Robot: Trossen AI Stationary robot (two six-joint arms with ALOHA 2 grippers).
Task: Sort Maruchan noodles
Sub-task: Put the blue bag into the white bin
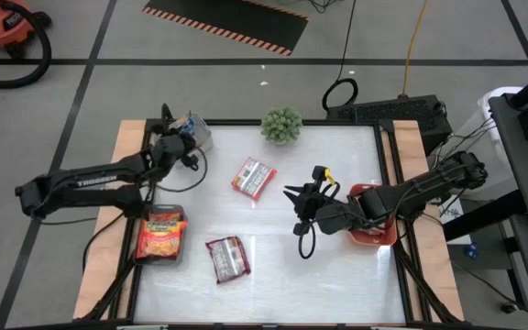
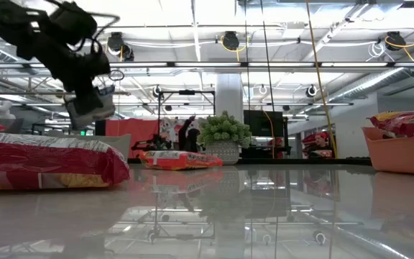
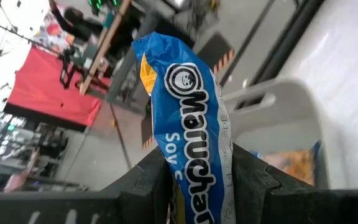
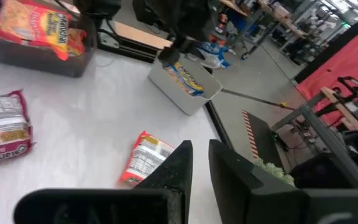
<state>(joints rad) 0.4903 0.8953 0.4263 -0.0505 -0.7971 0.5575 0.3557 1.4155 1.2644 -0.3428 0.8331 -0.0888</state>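
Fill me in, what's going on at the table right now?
The left gripper is shut on a blue Maruchan packet, holding it over the light grey bin at the table's far left corner. The right gripper waits mid-table near the orange bin, which holds red packets. Two red-and-white packets lie loose on the table, and another packet sits in a dark bin at the left edge.
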